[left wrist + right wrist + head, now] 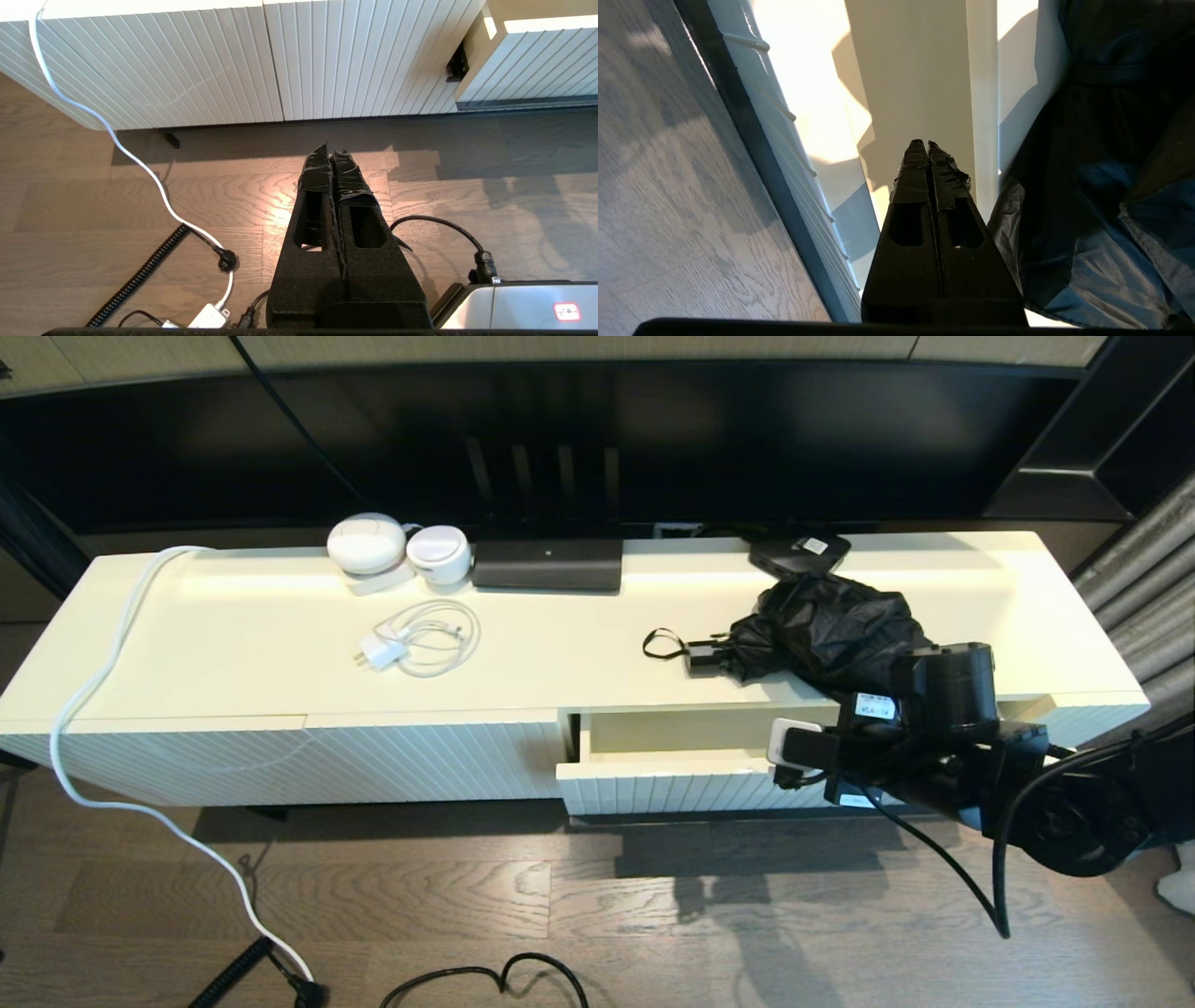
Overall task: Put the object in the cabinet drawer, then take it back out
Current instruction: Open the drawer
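The object, a black folding umbrella (822, 630) with bunchy fabric, lies on the cabinet top at the right. Its short handle and wrist loop (663, 644) point left. Just below it the cabinet drawer (653, 784) stands partly pulled out, its cream inside (672, 733) bare. My right arm (934, 737) reaches over the drawer's right end. The right gripper (928, 142) is shut with nothing in it and hangs above the drawer's inside (915, 84), with the umbrella's fabric (1101, 186) close beside it. The left gripper (329, 147) is shut and empty, parked high over the wooden floor.
On the cabinet top lie a white charger with coiled cable (415, 639), two round white devices (369, 543), a black box (546, 565) and a flat black box with a sticker (798, 551). Cables (140, 803) trail over the floor.
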